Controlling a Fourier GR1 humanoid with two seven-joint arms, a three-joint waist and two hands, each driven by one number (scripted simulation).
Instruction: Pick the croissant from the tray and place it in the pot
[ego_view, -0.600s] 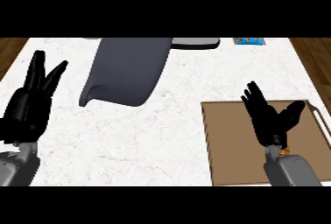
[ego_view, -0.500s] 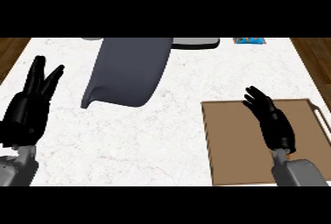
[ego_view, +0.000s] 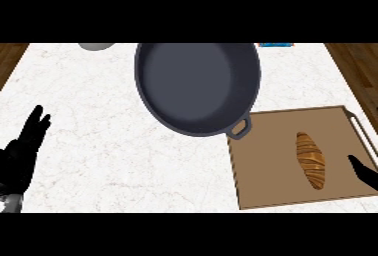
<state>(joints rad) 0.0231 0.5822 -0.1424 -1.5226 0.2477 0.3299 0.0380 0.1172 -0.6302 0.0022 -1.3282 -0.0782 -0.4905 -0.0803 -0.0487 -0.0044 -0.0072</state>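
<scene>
A golden-brown croissant (ego_view: 311, 159) lies lengthwise on the brown tray (ego_view: 266, 170) at the right of the counter. The dark grey pot (ego_view: 196, 85) stands at the upper middle, its small loop handle touching the tray's upper left corner. Only a black fingertip of my right hand (ego_view: 362, 171) shows at the right edge, just right of the croissant and apart from it. My left hand (ego_view: 23, 150) rests open at the left edge, fingers up, far from both.
A grey round object (ego_view: 97, 45) peeks in at the top left and a blue item (ego_view: 276, 45) at the top right. Wooden floor shows past the white marble counter (ego_view: 96, 120) on both sides.
The pot has moved right and turned, so its round opening now shows. My right hand has drawn back from over the tray to the right edge, uncovering the croissant.
</scene>
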